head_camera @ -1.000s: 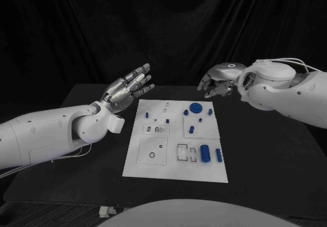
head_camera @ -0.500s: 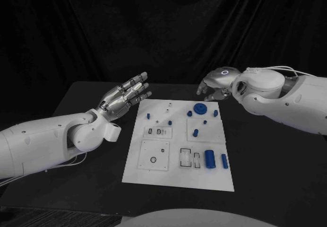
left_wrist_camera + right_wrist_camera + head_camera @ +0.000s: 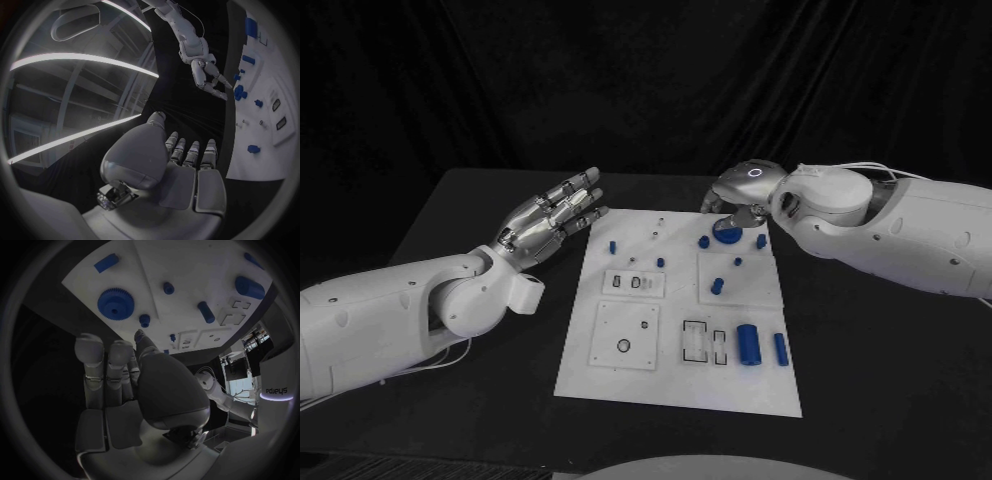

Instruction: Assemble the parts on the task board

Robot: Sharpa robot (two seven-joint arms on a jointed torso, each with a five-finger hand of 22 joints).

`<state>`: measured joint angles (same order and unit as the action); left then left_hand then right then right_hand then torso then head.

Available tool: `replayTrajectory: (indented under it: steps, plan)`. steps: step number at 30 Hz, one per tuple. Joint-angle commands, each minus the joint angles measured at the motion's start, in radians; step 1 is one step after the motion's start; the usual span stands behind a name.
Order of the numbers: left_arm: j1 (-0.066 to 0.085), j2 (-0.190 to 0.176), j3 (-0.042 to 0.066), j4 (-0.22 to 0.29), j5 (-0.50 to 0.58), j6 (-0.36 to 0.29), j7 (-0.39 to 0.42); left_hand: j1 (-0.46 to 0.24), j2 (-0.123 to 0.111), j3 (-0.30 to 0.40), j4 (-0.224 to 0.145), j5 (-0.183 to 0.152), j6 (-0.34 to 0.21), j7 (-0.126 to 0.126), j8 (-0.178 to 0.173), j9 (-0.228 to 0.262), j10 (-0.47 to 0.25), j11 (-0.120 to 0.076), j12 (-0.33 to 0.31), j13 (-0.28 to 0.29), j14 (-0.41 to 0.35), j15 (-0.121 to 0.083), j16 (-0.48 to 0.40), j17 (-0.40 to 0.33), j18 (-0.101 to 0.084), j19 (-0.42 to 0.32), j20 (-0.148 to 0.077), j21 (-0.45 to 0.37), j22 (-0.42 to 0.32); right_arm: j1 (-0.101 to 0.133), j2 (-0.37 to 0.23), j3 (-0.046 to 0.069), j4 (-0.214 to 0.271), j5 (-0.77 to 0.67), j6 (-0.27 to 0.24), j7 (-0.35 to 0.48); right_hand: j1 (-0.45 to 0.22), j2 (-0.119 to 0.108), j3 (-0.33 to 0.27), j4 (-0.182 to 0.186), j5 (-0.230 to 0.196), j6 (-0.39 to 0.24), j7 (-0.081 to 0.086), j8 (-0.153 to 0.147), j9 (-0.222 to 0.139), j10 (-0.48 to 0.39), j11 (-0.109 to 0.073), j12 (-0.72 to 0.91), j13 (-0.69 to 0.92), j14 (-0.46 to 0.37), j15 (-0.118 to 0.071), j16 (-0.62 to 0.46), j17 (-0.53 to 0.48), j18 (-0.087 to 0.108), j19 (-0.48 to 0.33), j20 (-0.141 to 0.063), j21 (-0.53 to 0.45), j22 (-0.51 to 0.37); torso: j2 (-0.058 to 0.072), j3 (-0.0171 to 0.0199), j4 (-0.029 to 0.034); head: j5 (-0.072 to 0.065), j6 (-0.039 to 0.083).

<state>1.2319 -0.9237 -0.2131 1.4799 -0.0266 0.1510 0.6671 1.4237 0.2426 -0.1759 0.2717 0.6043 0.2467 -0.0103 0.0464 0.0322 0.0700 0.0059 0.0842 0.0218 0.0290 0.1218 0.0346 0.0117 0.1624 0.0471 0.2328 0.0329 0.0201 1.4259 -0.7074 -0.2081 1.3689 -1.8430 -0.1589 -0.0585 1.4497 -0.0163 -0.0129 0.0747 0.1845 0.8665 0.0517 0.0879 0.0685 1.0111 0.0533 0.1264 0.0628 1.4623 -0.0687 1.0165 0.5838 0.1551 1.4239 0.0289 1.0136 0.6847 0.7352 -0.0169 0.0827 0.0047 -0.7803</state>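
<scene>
- Left robot hand: empty, fingers spread, beside the board.
- Right robot hand: empty, fingers apart, above the gear.

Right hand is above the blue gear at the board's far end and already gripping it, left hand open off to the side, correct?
Not quite. The right hand is above the gear but grips nothing: the right wrist view shows its fingers clear of the gear, which lies on the board. The left hand is open beside the board, as you said.
</scene>
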Motion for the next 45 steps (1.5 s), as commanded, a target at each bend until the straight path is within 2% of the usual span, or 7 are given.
replayTrajectory:
  steps: [1,4,6,9,22,35,45]
  plan:
    - [0.003,-0.001,0.001,0.003,-0.004,0.02,0.011,0.011,0.001,0.005,-0.001,0.003,-0.002,0.005,0.0,0.001,-0.006,-0.001,-0.002,0.0,0.001,0.005,0.004,0.001,0.018,0.002,0.007,0.003,-0.001,-0.009,0.003,0.001,-0.004,-0.017,-0.026,0.029,-0.004,-0.008,0.002,0.006,-0.011,0.0,0.007,-0.004,0.0,0.007,-0.001,-0.007,0.001,0.006,0.002,0.013,0.014,-0.008,0.001,0.004,0.012,0.017,0.005,-0.0018,0.0053,-0.002,-0.001]
    - [0.003,-0.002,0.001,0.002,-0.004,0.022,0.01,0.012,0.001,0.007,-0.003,0.005,0.003,0.01,0.001,0.002,-0.006,0.0,-0.002,0.0,0.002,0.006,0.005,0.001,0.018,0.002,0.008,0.003,-0.001,-0.015,0.005,0.001,-0.008,-0.017,-0.018,0.04,-0.005,-0.009,0.003,0.007,-0.012,0.001,0.007,-0.004,0.0,0.006,-0.002,-0.008,0.001,0.006,0.002,0.016,0.018,-0.009,0.001,0.004,0.016,0.023,0.004,-0.0033,0.006,-0.003,-0.005]
    - [0.003,-0.003,0.001,0.002,-0.004,0.025,0.009,0.013,0.001,0.008,-0.003,0.006,0.005,0.013,0.002,0.002,-0.006,0.0,-0.002,0.0,0.002,0.007,0.005,0.001,0.018,0.002,0.008,0.003,-0.002,-0.019,0.006,0.001,-0.01,-0.017,-0.013,0.049,0.001,-0.012,0.017,0.005,0.023,0.002,0.008,-0.01,-0.001,0.0,0.0,-0.02,0.0,0.003,0.002,0.027,0.024,-0.01,-0.004,0.004,0.026,0.036,0.004,-0.0039,0.0071,-0.002,-0.007]
    - [0.003,-0.003,0.001,0.002,-0.004,0.027,0.009,0.013,0.001,0.008,-0.004,0.006,0.005,0.014,0.002,0.002,-0.006,0.0,-0.002,0.0,0.002,0.007,0.005,0.001,0.018,0.002,0.009,0.003,-0.002,-0.023,0.004,0.001,-0.009,-0.017,-0.006,0.062,0.002,-0.015,0.02,0.005,0.028,0.0,0.011,-0.012,-0.001,-0.003,0.003,-0.024,0.0,0.001,0.003,0.029,0.024,-0.01,-0.006,0.005,0.03,0.041,0.0,-0.0044,0.005,0.003,-0.011]
    - [0.003,0.006,0.001,-0.008,-0.004,0.039,0.009,0.015,0.002,0.011,-0.006,0.009,0.005,0.018,0.002,0.002,-0.006,0.003,-0.002,0.0,0.003,0.008,0.006,0.002,0.018,0.002,0.009,0.003,-0.002,-0.034,0.011,0.001,-0.027,-0.017,0.017,0.094,0.013,-0.023,0.049,-0.004,0.061,-0.001,0.0,-0.017,-0.001,-0.028,0.0,-0.052,0.0,-0.003,0.004,0.052,0.045,-0.014,-0.015,0.007,0.06,0.085,-0.01,-0.0067,0.0032,0.006,-0.029]
    - [0.003,0.006,0.001,-0.015,-0.004,0.053,0.005,0.022,-0.012,0.014,-0.019,0.021,0.01,0.031,0.002,0.003,-0.006,0.005,-0.002,0.0,0.004,0.009,0.007,0.002,0.018,0.003,0.011,0.004,-0.002,-0.063,0.045,0.001,-0.085,-0.017,-0.05,0.131,0.005,-0.023,0.083,0.003,0.098,0.051,0.0,-0.001,0.009,-0.004,0.001,-0.051,0.001,-0.009,0.004,0.056,0.039,-0.015,-0.026,0.008,0.072,0.104,-0.014,-0.0076,0.0014,0.01,-0.038]
    - [0.003,0.008,0.001,-0.021,-0.004,0.061,-0.006,0.026,-0.016,0.018,-0.03,0.037,0.02,0.039,0.004,0.004,-0.006,0.005,-0.002,0.001,0.005,0.009,0.007,0.002,0.018,0.004,0.011,0.004,-0.002,-0.086,0.071,0.001,-0.122,-0.017,-0.088,0.146,-0.001,-0.017,0.107,0.016,0.095,0.075,0.0,0.005,0.014,0.011,0.003,-0.049,0.002,-0.012,0.006,0.055,0.034,-0.015,-0.032,0.009,0.076,0.113,-0.018,-0.0082,0.0005,0.017,-0.046]
